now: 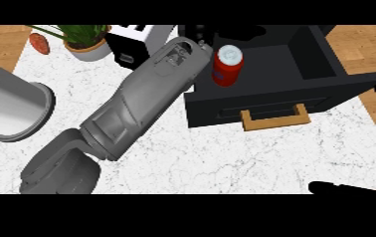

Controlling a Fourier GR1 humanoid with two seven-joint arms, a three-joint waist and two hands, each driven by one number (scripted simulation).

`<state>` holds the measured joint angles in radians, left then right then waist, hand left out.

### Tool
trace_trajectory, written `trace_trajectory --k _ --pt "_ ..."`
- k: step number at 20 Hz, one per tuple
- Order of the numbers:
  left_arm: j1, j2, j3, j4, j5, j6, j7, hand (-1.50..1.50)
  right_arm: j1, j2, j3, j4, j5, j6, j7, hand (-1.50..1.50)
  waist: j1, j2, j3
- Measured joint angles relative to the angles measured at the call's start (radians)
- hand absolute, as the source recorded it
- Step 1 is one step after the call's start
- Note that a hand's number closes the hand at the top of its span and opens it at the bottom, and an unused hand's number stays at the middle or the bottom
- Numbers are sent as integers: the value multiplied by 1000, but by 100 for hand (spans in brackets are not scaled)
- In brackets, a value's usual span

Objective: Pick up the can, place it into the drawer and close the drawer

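You see red can [227, 69], white lid. Black drawer [323, 66], tan wooden handle [274, 119]. White counter [220, 156], faint grey marbling. Grey left forearm [140, 101]. Green plant [77, 32], pale grey pot [88, 51]. Black right hand [341, 187] at your lower right edge.

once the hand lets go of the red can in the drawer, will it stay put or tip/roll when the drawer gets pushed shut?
The can is tall for its width and stands upright in the open drawer, so a quick shove could probably tip it. It is round, so once down it would likely roll. It looks rigid, so it should keep its shape. The left hand is mostly hidden.
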<state>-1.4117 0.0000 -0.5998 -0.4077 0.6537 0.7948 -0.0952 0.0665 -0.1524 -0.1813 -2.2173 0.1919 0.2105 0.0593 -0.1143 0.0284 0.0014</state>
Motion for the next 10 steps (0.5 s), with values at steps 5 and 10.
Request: trace_trajectory --k 5,10 --pt "-10 0 18 -10 35 12 -37 -150 -25 -37 45 31 153 -18 -47 -150 26 -3 0" --pt "-29 0 7 -19 46 32 -39 -150 -50 -72 128 66 360 -47 -59 -150 50 -9 -1"
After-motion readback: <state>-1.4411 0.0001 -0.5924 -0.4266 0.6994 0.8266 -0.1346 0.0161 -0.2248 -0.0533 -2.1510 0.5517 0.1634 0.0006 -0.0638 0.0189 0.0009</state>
